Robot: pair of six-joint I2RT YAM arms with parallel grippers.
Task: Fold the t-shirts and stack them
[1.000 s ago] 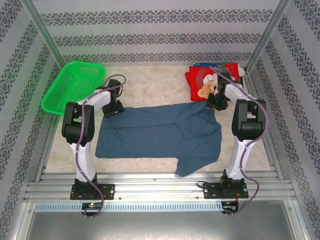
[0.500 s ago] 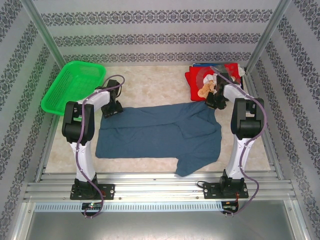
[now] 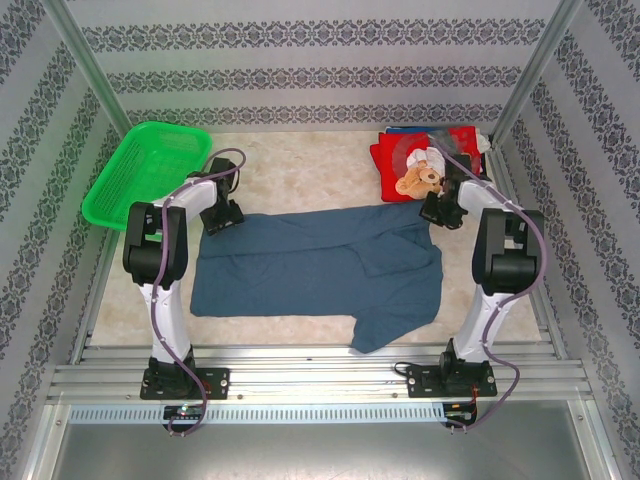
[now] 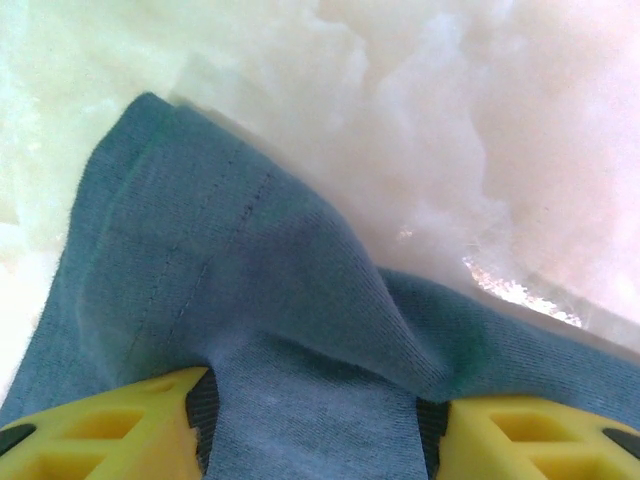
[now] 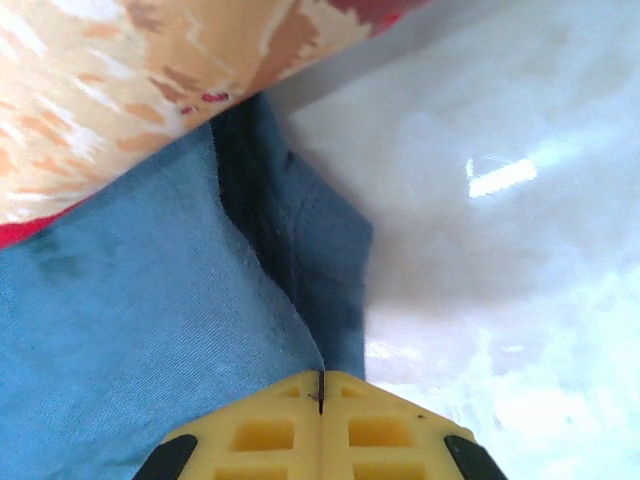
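The slate-blue t-shirt [image 3: 320, 265] lies spread flat across the middle of the table, one sleeve hanging toward the near edge. My left gripper [image 3: 222, 215] is at its far left corner. In the left wrist view its yellow fingers [image 4: 120, 430] stand apart with bunched blue cloth [image 4: 250, 260] lying between them [image 4: 320, 410]. My right gripper [image 3: 440, 210] is at the shirt's far right corner, its jaws pressed together [image 5: 320, 378] on the dark hemmed edge of the blue cloth [image 5: 150, 330]. Just beyond it lies the red t-shirt with the teddy-bear print [image 3: 440, 150], its print [image 5: 120, 90] seen close up.
A green mesh basket [image 3: 145, 170] sits tilted at the far left corner. The red shirt rests on a small pile with dark blue edges at the far right. Pale marbled tabletop [image 3: 300, 165] lies between them. Metal rails [image 3: 320, 375] run along the near edge.
My right gripper has shut and its arm has swung a little to the right, uncovering more of the teddy print. The left arm and the blue shirt have barely moved.
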